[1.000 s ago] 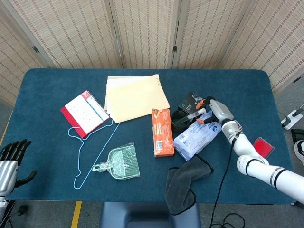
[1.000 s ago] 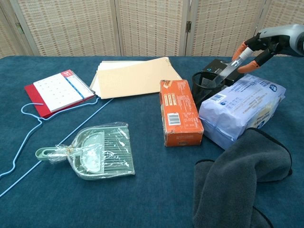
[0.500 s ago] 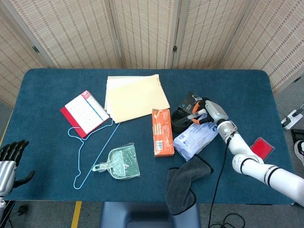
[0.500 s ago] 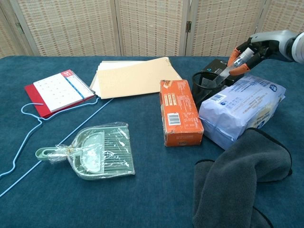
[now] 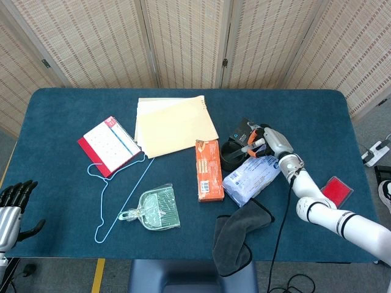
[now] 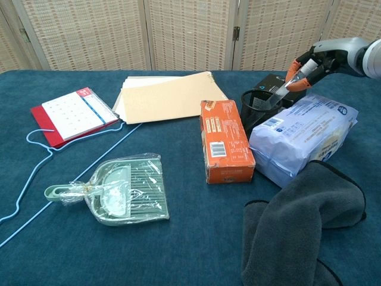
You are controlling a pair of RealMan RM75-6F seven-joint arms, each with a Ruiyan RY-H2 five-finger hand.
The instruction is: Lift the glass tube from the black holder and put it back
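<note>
The black mesh holder stands right of centre, between an orange box and a blue-white packet. The clear glass tube leans in it, lower end inside the rim, upper end tilted up to the right. My right hand pinches the tube's upper end with orange-tipped fingers, just right of and above the holder. My left hand hangs off the table's near left corner, fingers apart, holding nothing; the chest view does not show it.
The orange box lies left of the holder, the blue-white packet right of it, and a black box behind. A grey cloth lies in front. A dustpan, blue hanger, red notebook and folders lie to the left.
My right hand has shifted left toward the holder with the tube, which leans in it at about the same tilt as before. The left hand has dropped slightly.
</note>
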